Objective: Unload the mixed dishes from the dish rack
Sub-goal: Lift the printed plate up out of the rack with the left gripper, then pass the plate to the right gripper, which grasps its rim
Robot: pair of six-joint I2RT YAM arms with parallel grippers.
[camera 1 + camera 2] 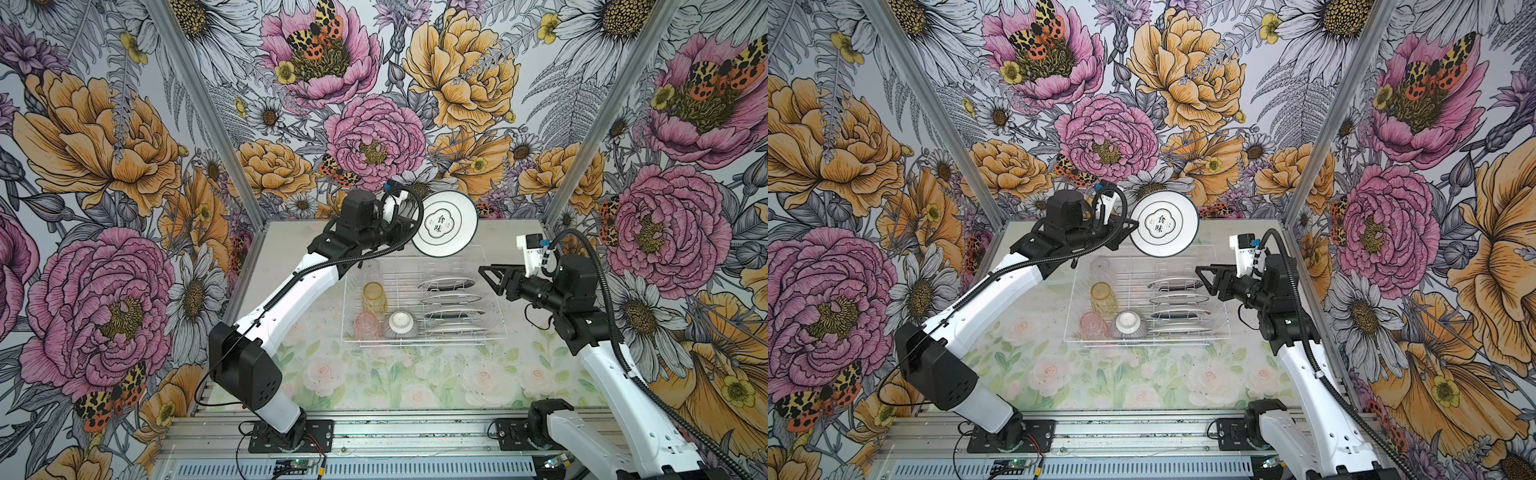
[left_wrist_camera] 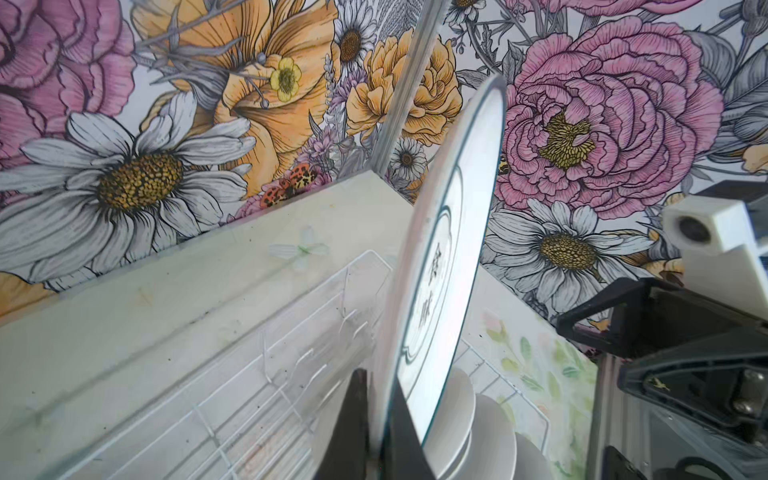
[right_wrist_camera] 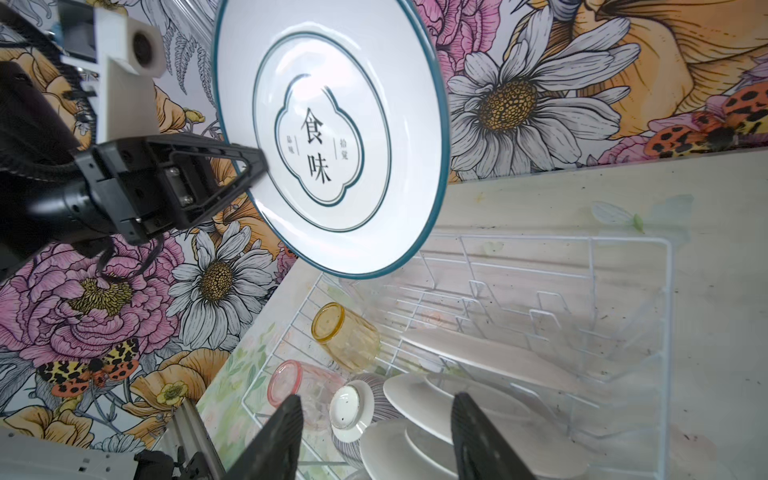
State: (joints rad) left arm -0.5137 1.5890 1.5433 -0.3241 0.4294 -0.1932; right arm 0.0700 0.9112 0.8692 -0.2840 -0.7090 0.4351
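left gripper (image 1: 412,227): clamped on the left rim of the lifted plate (image 1: 446,224), with one finger on its printed face and one behind.
right gripper (image 1: 490,281): jaws apart with nothing between them, held above the right side of the dish rack (image 1: 399,274) and pointed left.
lifted plate: held on edge in the air over the far side of the rack, clear of the prongs.
remaining plates (image 1: 451,298): four are seen standing in the slots in the right half of the rack.
other dishes: an amber tumbler (image 1: 372,297) and a pink tumbler (image 1: 368,326) are seen in the left half; a striped bowl (image 1: 401,324) lies upside down just beside the pink one.
step in hand: judged to be the handing of the plate over to the right gripper.
doing it well: only the rim is pinched, so slow travel is advised. the lower edge should be passed above the rack wall, and the plate gripped by the right gripper before the left releases.
risk: a glazed rim may slip, and the right gripper should be given room to grip.
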